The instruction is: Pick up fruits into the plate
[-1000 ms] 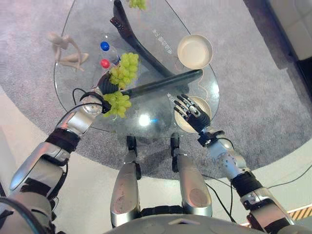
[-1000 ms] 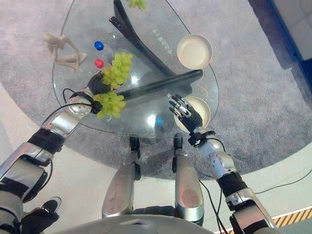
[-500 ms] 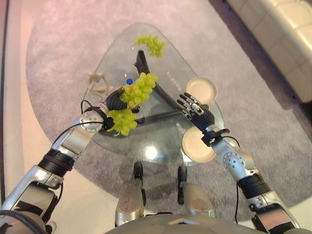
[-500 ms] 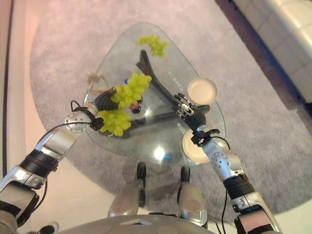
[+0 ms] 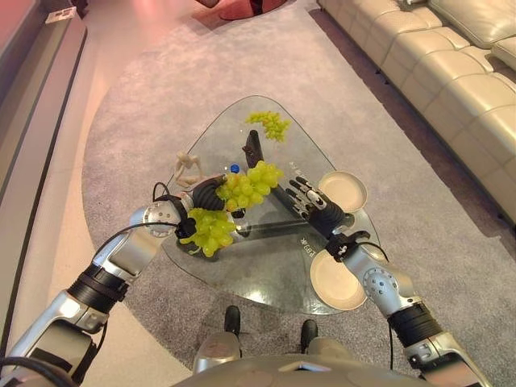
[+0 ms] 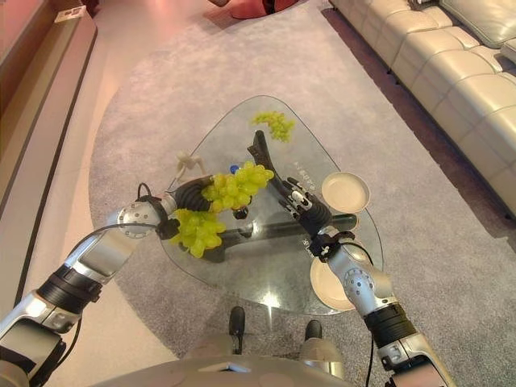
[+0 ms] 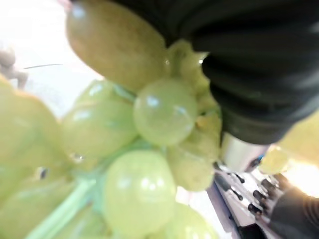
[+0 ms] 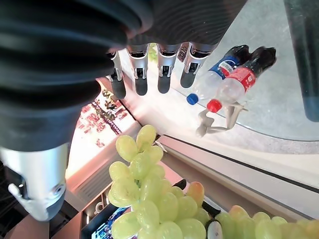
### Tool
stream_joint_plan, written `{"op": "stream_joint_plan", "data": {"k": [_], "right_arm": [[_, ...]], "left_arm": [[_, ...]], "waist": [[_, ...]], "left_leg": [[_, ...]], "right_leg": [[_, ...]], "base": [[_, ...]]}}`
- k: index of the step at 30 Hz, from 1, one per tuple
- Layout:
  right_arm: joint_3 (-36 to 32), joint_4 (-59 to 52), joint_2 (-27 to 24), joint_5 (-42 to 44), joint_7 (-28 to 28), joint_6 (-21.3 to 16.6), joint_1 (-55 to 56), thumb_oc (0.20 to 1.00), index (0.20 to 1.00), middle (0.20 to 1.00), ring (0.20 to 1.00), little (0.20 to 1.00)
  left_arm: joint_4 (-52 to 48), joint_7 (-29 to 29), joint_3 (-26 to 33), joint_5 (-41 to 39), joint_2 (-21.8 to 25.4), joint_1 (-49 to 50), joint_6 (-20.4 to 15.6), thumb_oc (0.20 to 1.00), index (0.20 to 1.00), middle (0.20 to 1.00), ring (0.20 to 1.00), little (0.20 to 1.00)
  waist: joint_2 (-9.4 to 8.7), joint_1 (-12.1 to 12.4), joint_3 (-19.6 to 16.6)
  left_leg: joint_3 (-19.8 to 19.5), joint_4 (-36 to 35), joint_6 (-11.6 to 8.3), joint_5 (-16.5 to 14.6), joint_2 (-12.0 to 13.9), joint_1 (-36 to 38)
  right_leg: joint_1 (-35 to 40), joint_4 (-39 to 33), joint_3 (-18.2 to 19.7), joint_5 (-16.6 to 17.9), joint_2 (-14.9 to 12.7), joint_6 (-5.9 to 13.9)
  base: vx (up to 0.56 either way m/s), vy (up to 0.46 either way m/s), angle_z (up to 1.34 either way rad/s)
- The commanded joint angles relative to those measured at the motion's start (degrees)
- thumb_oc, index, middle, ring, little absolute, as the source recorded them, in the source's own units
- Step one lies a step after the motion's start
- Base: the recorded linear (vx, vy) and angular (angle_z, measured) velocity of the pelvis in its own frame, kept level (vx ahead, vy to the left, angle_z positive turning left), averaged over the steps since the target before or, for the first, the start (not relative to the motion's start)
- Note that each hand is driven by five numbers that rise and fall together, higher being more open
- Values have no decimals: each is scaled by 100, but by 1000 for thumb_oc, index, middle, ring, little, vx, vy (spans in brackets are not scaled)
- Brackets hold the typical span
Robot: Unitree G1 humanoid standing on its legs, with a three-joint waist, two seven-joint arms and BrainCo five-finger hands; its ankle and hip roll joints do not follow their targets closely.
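- The left hand (image 5: 208,193) is raised above the glass table (image 5: 266,278), its fingers closed round a bunch of green grapes (image 5: 250,184); one cluster sticks out past the hand toward the table's middle and a second cluster (image 5: 208,230) hangs below the wrist.
- In the left wrist view the grapes (image 7: 139,149) press right against the hand's dark cover, too close to make out the fingers themselves.
- The right hand (image 5: 310,205) hovers over the table with its fingers straight and spread, holding nothing; its fingertips point toward the held grapes and lie near them, not touching.
- The right wrist view shows those straight fingers (image 8: 164,64) in a row, with the held bunch (image 8: 149,199) beyond them.
- A cream plate (image 5: 337,282) lies on the table's near edge, partly under the right forearm.
- A second cream plate (image 5: 343,191) lies on the table's right edge, just beyond the right hand.
- Another bunch of green grapes (image 5: 270,125) rests on the far end of the table, well apart from both hands.
- A pale figurine (image 5: 187,168) stands on the table's left side, and 2 small bottles (image 8: 224,84), 1 with a blue cap and 1 with a red cap, lie beside it.
- A grey rug (image 5: 145,129) lies under the table, and a cream sofa (image 5: 451,72) runs along the right.
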Motion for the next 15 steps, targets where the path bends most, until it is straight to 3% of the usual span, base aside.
{"op": "stream_joint_plan", "data": {"k": [1,15], "right_arm": [[152,-489,42,-145,7,-171,65,1000,1000,1000,1000,1000],[433,-424,170,-292,27,-62,45,1000,1000,1000,1000,1000]], "left_arm": [[-307,-28,9,94,-88,-187,-98,200,200,200,200,200],[-395,-238,-153,-106,-425,-213,197,200,200,200,200,200]], "waist": [[-172,54,-313],[-147,60,-406]], "left_leg": [[296,334,320,-805,-493,205],[343,232,301,-833,-448,436]], "right_leg": [[-194,248,92,36,17,91],[37,118,59,30,10,115]], "base": [[0,0,0],[14,1,2]]}}
